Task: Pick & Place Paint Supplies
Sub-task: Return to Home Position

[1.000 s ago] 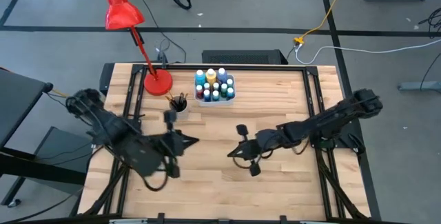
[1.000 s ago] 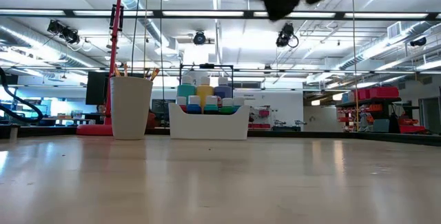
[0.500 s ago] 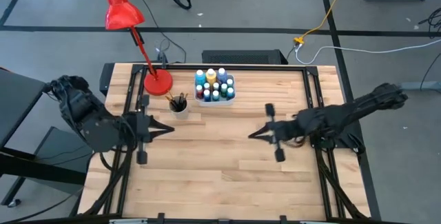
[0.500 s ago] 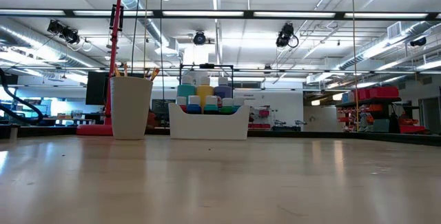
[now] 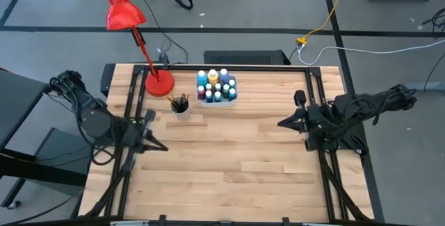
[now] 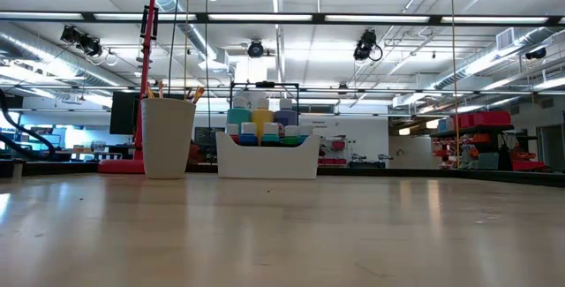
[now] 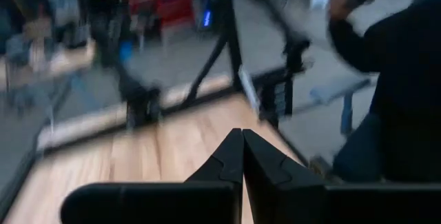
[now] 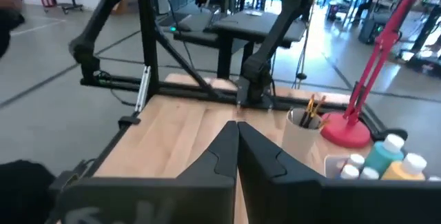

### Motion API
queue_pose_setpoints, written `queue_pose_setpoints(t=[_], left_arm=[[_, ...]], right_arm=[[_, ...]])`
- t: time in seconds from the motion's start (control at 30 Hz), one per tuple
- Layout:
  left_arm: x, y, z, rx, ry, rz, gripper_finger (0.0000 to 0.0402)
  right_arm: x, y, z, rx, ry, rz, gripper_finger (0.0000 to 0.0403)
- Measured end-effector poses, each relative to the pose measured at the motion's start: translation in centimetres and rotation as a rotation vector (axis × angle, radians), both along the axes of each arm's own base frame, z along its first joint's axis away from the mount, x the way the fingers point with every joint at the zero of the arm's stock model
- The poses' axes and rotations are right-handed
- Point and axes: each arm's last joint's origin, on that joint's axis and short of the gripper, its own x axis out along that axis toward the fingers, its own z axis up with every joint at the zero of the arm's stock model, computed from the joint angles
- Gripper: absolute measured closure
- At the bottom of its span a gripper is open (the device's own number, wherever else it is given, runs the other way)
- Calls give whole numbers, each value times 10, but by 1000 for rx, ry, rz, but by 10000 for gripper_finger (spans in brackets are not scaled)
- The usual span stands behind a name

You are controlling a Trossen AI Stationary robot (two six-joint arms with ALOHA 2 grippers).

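Several small paint bottles [image 5: 217,87] stand in a white tray [image 5: 235,95] at the far middle of the table, also seen in the low view [image 6: 262,121]. Paintbrushes [image 5: 179,101] stand handle-down in a white cup [image 5: 180,111] left of the tray. My left gripper [image 5: 165,148] is shut and holds nothing, above the table's left side, pointing right. My right gripper [image 5: 279,123] is shut and holds nothing, above the table's right side, pointing left. The right wrist view shows the cup [image 8: 303,138] and bottles [image 8: 386,158] ahead of it.
A red desk lamp [image 5: 158,81] stands on its round base left of the cup, its head reaching past the far edge. Black frame rails run along the table's left [image 5: 128,115] and right [image 5: 321,108] sides. A person's dark sleeve [image 7: 400,79] shows beyond the table.
Both grippers have drawn back from the table's middle, staying shut and holding nothing. The left one has gone toward the left edge. The right one has gone toward the right edge and risen, leaving the top of the low view. Bottles, cup and brushes have kept still.
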Motion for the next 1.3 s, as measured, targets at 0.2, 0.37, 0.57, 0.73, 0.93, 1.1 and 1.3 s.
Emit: queue_pose_setpoints(t=[0.2,0.37,0.57,0.73,0.93,1.1,1.3], left_arm=[[-13,14,-46,64,-169,-52,388],[-26,30,-75,22,-306,-37,380],[-27,39,-110,58,-450,-96,396],[-21,49,-130,65,-430,-39,389],[-21,57,-154,32,-393,-45,391],[-28,61,-172,30,-421,-28,394],[-43,69,-177,46,-525,42,382]], right_arm=[[-15,-2,3,15,-10,82,395],[-29,-7,-1,25,-45,100,395],[-29,-7,-31,0,-42,111,395],[-36,-9,-35,-29,-78,115,395],[-46,-13,-54,12,-86,119,395],[-54,-15,-71,24,-112,119,395],[-66,-19,-83,1,-166,134,395]])
